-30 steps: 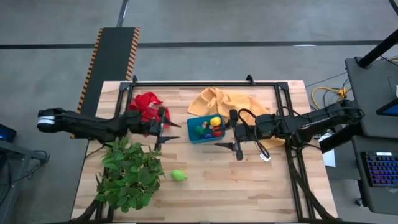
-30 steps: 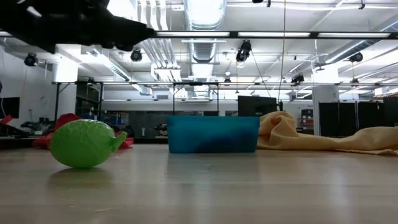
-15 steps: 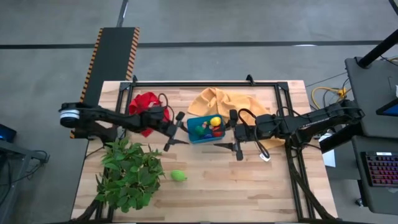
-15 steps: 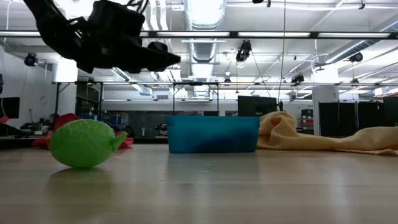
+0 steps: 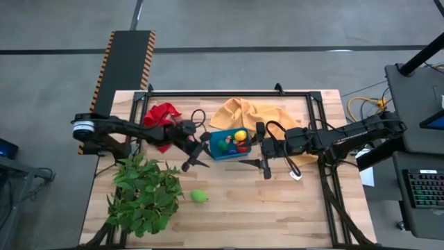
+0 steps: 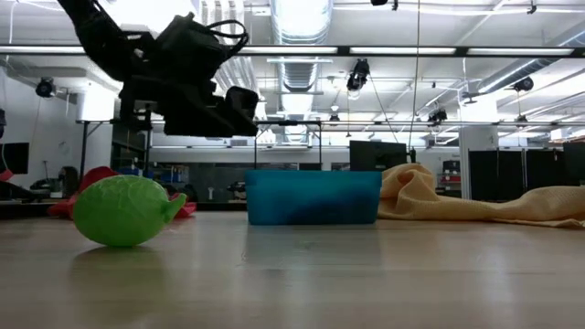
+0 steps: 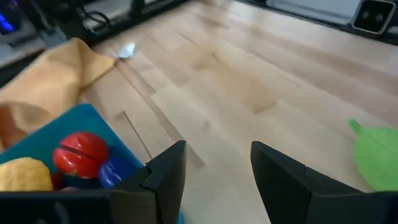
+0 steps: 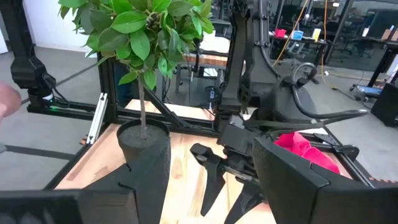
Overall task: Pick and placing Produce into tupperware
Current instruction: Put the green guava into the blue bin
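The teal tupperware (image 5: 216, 154) stands mid-table and holds yellow (image 5: 240, 135), red (image 5: 242, 146), green and blue produce. In the left wrist view its corner (image 7: 99, 127) shows with a red piece (image 7: 79, 152) inside. A light green pear-shaped piece (image 5: 199, 196) lies on the wood near the plant and also shows in the low view (image 6: 123, 211). My left gripper (image 5: 196, 153) hovers open, just left of the tupperware and above the table (image 6: 196, 91). My right gripper (image 5: 255, 147) is open and empty, just right of the tupperware.
A big leafy plant (image 5: 142, 194) fills the near left of the table. A red cloth (image 5: 161, 114) lies far left. A mustard-yellow cloth (image 5: 244, 111) lies behind the tupperware. Bare wood stretches along the near side, right of the green piece.
My left gripper has swung from beside the red cloth toward the table's right and near edge. It has come down to the tupperware's left side, turning as it went. It has stayed open. The right arm and the produce have kept still.
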